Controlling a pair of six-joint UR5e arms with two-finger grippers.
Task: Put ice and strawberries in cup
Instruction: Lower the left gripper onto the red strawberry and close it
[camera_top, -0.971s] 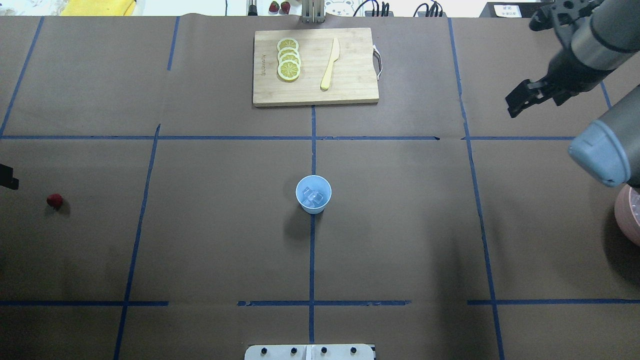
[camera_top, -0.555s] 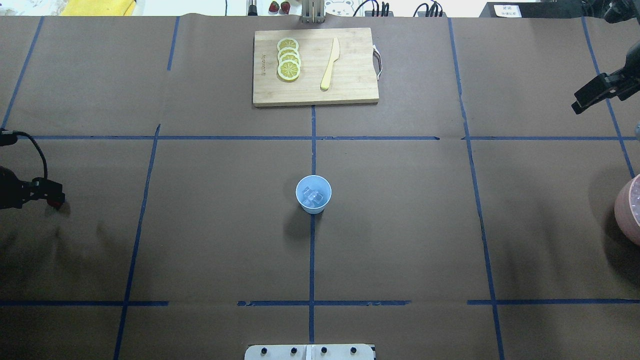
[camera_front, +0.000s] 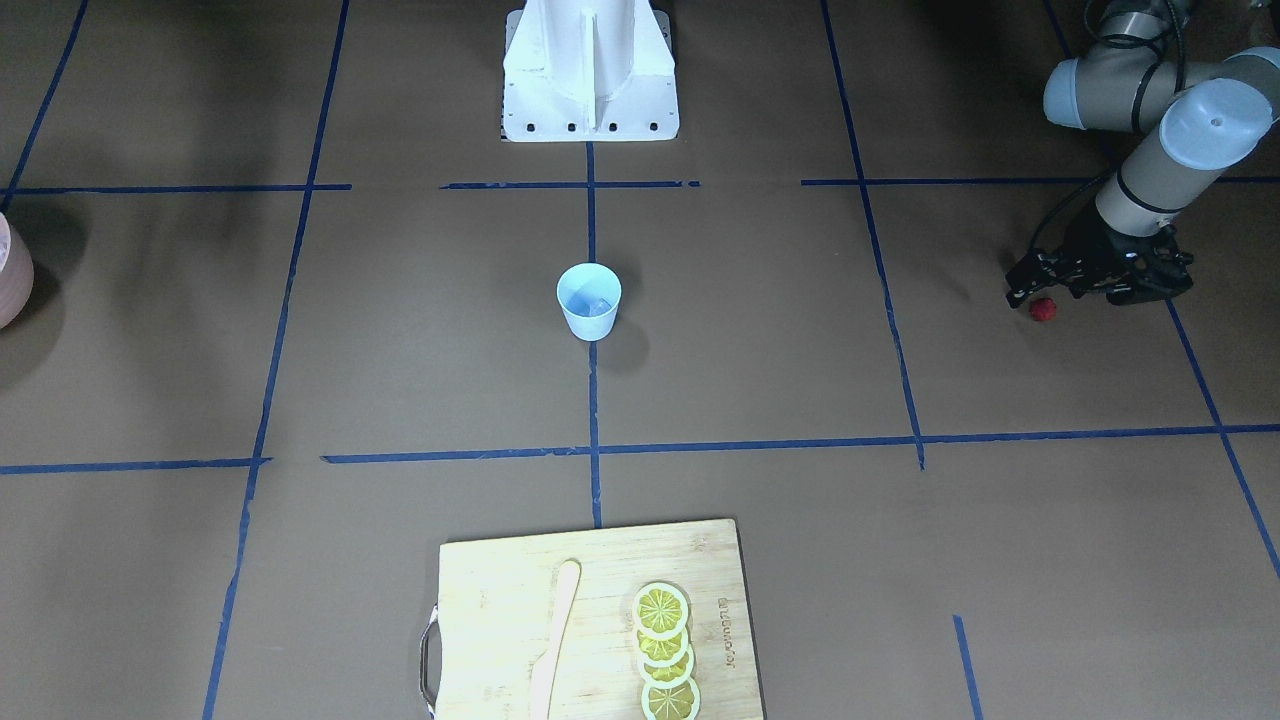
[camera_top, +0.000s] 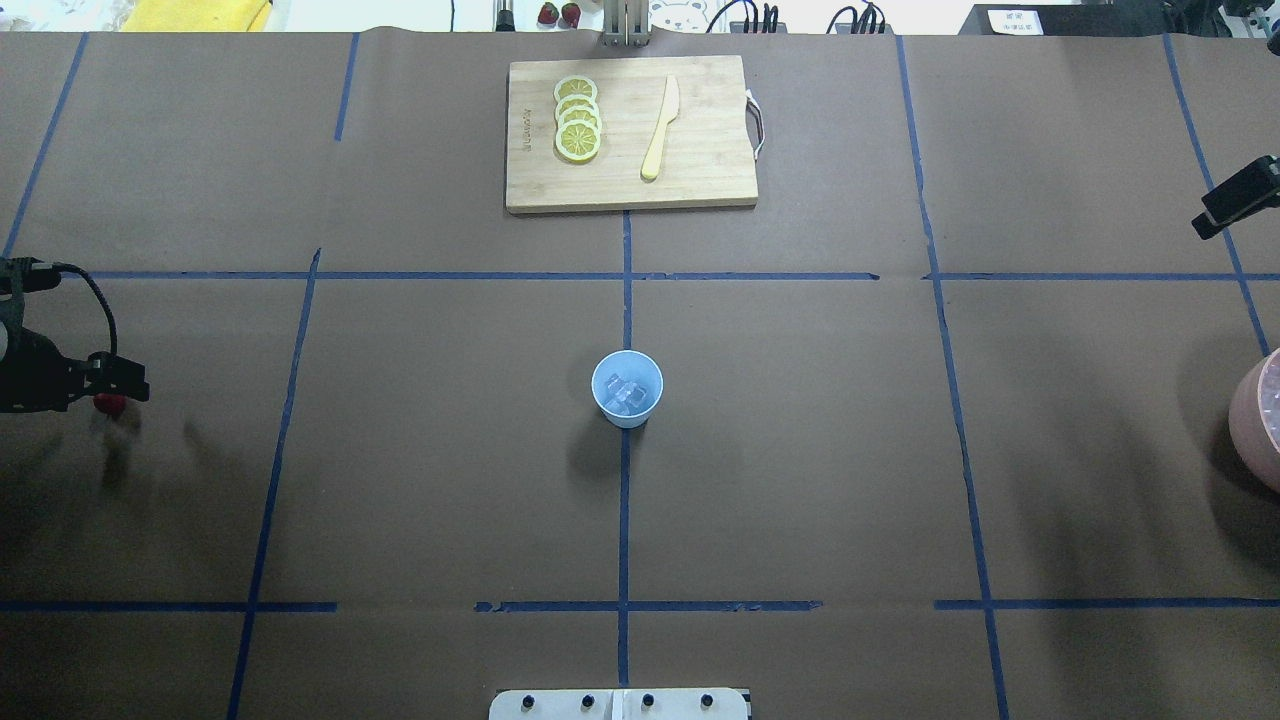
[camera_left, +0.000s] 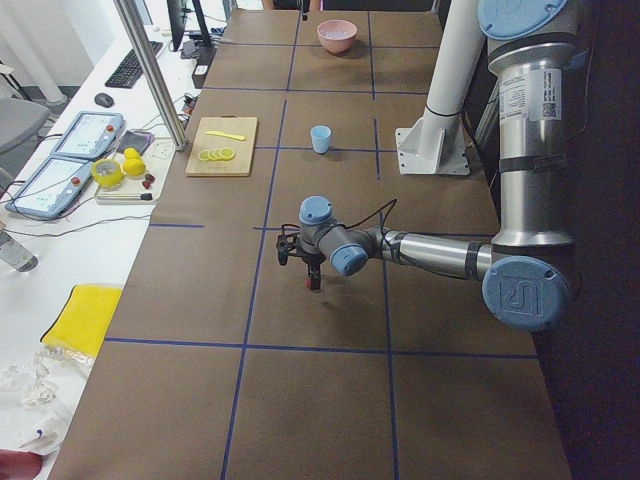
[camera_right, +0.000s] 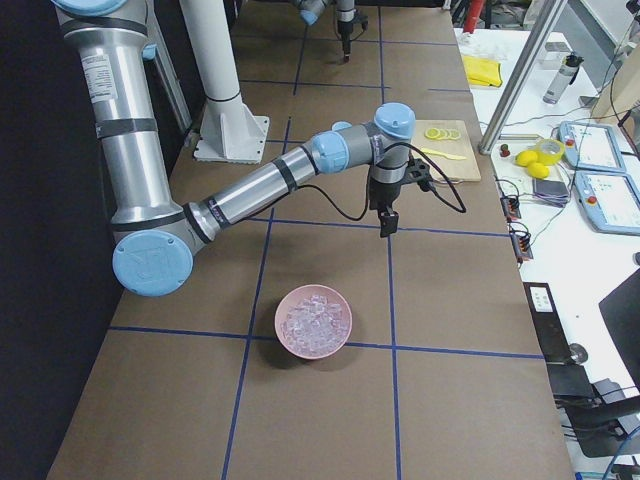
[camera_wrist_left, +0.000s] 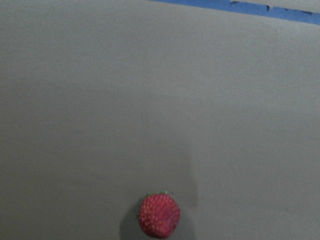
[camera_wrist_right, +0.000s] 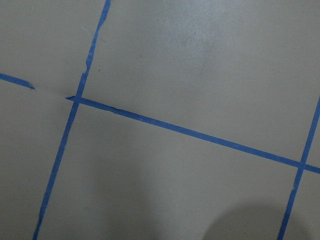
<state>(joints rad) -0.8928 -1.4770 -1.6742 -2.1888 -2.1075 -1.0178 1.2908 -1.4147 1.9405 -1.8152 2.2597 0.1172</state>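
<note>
The pale blue cup (camera_top: 627, 389) stands upright at the table's centre, with clear ice (camera_top: 625, 396) inside it; the front-facing view also shows the cup (camera_front: 589, 300). The strawberry (camera_top: 108, 403) lies on the paper at the far left, half covered by my left gripper (camera_top: 118, 382). The gripper hovers just over the berry and looks open, gripping nothing. The strawberry (camera_wrist_left: 159, 215) lies bare at the bottom of the left wrist view and beside the gripper (camera_front: 1028, 288) from the front. Only a dark tip of my right gripper (camera_top: 1236, 196) shows at the right edge, its jaws unreadable.
A wooden cutting board (camera_top: 700, 170) at the back centre carries lime slices (camera_top: 578, 118) and a pale knife (camera_top: 661, 127). A pink bowl (camera_right: 290, 342) of ice pieces sits at the right edge near the right arm. Blue tape lines grid the brown paper.
My left arm has come in from the left edge and is still moving slowly over the strawberry. The right arm has swung off to the right, almost out of the overhead view.
</note>
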